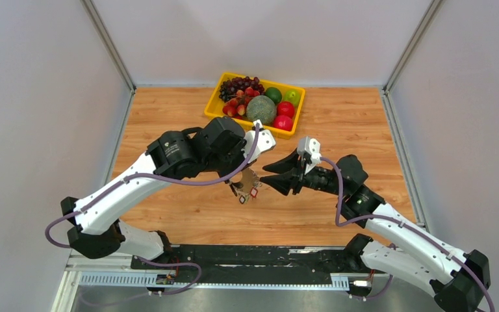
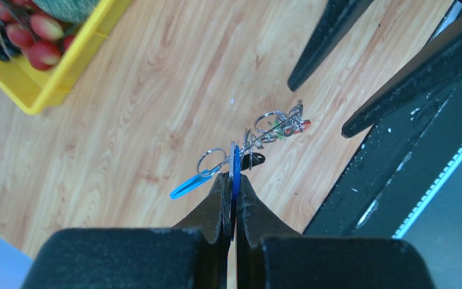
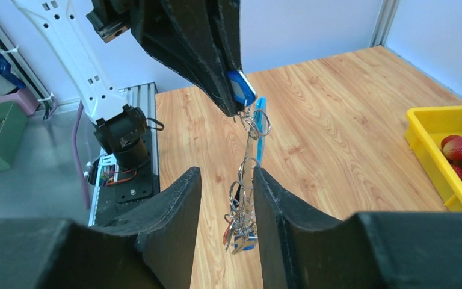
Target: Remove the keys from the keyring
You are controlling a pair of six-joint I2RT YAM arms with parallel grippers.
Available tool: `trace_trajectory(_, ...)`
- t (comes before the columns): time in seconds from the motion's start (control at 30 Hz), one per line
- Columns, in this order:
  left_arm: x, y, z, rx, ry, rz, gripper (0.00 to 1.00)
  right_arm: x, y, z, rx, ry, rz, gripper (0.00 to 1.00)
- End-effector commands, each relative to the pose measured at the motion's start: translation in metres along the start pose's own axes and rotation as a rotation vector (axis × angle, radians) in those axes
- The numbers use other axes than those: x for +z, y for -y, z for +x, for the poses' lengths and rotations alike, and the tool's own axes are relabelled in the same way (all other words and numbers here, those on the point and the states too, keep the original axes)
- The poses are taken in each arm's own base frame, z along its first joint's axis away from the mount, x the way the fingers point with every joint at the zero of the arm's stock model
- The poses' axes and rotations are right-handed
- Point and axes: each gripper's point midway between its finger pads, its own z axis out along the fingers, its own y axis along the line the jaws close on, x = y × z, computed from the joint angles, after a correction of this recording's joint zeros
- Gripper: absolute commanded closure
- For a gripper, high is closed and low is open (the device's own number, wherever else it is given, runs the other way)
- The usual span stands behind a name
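- From 9 o'clock in the top view, the left gripper (image 2: 233,179) reaches to the middle of the table (image 1: 351,117); it is clenched on the blue band of the keyring (image 2: 234,158), with the band edge-on between the pressed fingers
- The keyring is clear of the wood, hanging from the left gripper; below the band, thin silvery wire and small rings trail down in a loose chain
- The keys (image 3: 239,233) are bunched at the lower end of that chain, with red and blue heads showing; in the left wrist view a flat blue tag lies at 8 o'clock of the clamp and a black head at 2 o'clock, both just beside the fingertips
- The yellow tray (image 1: 216,99) sits at 12 o'clock on the table, loaded with fruit and well apart from the keys
- From 3 o'clock in the top view, the right gripper (image 3: 225,174) comes in released, jaws standing apart; the chain hangs through the gap, nearer the finger on the 12 o'clock side, and whether it touches that finger cannot be told
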Motion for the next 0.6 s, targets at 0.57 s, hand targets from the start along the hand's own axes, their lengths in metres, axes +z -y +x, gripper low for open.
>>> trace_trajectory(0.57, 0.001, 0.013, -0.001, -0.228, -0.097, 0.024, 1.00, 0.007, -0.045, 0.048, -0.009, -0.098, -0.227, 0.62)
